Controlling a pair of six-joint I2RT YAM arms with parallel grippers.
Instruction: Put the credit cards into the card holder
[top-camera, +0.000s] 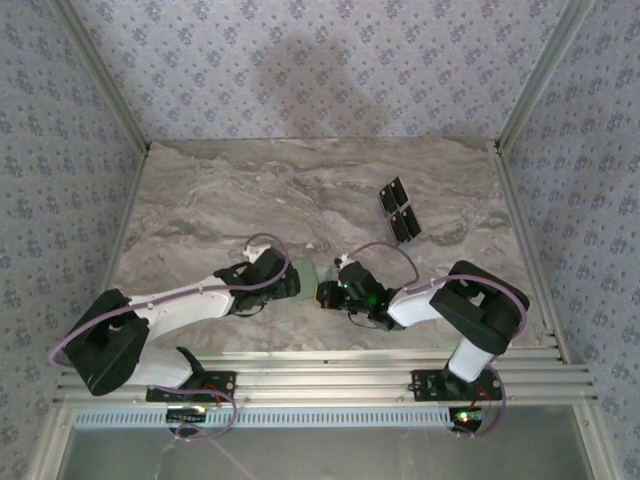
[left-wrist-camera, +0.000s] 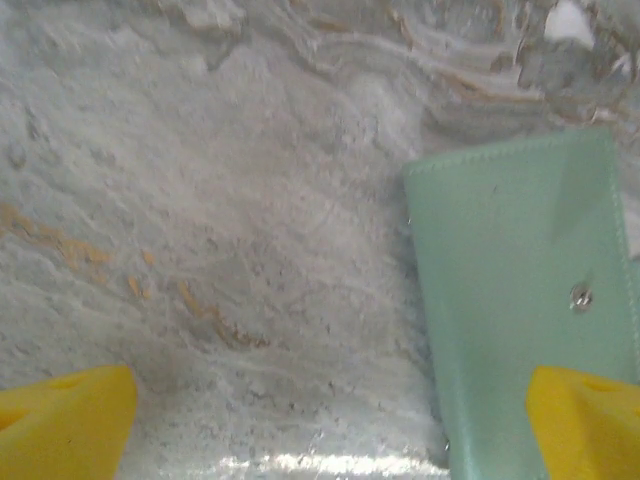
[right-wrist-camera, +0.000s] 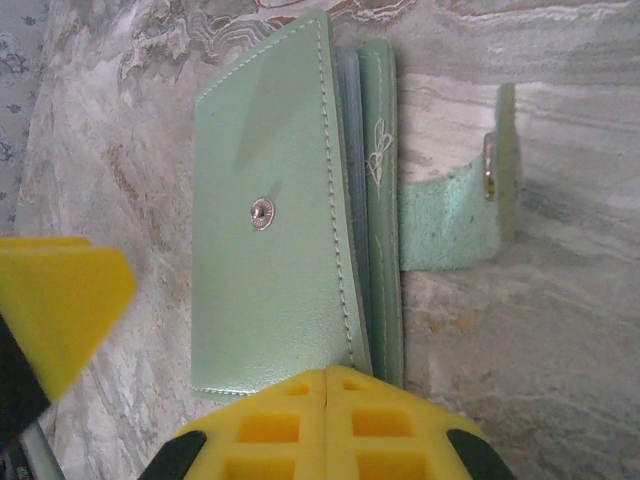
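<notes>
top view: two cards (top-camera: 400, 211) lay end to end on the table (top-camera: 220, 200) at far right, well apart from both grippers; the holder (top-camera: 304, 274) was just a small green patch between the two gripper heads, near the front edge
left wrist: left gripper (left-wrist-camera: 320, 428) had its jaws wide apart; holder front and its stud (left-wrist-camera: 580, 296) filled frame right, with the finger (left-wrist-camera: 585, 420) on that side overlapping the holder's near end; the other finger was over bare marble
right wrist: right gripper (right-wrist-camera: 328, 425) had its fingers nearly shut, tips at the holder's near short edge; contact couldn't be told
right wrist, detail: holder flap stood slightly ajar, grey-blue sleeves (right-wrist-camera: 348, 150) showing in the gap; tab (right-wrist-camera: 450, 220) stuck out to the right with its end bent up, unsnapped
right wrist, left edge: second yellow fingertip (right-wrist-camera: 60, 300) just beside the holder, not touching it
</notes>
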